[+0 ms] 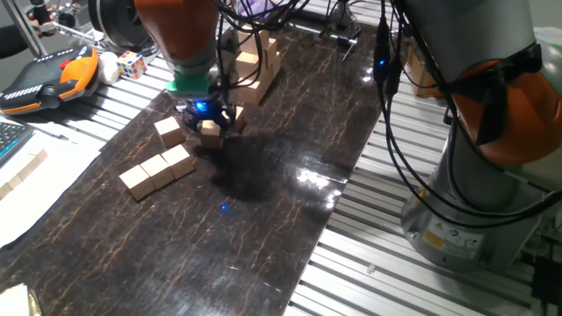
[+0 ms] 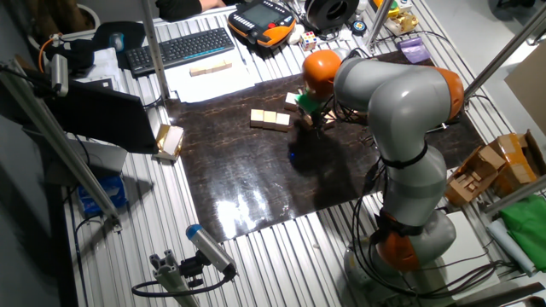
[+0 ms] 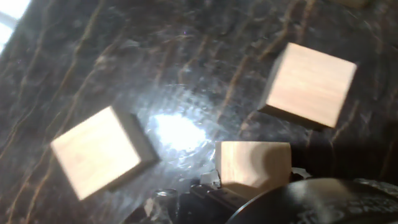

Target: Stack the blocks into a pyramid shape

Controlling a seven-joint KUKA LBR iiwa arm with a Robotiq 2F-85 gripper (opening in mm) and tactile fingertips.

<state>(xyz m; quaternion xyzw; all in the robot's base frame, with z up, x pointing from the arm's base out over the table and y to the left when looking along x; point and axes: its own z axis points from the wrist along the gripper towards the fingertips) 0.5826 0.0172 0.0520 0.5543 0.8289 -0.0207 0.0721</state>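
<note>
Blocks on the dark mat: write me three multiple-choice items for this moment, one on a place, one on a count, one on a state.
1. Where does the row of blocks lie?
A. On the keyboard
B. On the dark mat
C. On top of the tall tower

2. How many blocks make up that row?
A. Three
B. Five
C. One

3. What is the gripper doing?
A. It is wide open with nothing in it
B. It grips the multicoloured puzzle cube
C. It has a tan held block between its fingers

Answers: 1 B, both fixed views show the row flat on the mat. 2 A, three cubes sit side by side in one fixed view. 3 C, the hand view shows a tan cube right at the fingers, with two more loose on the mat beyond.
</note>
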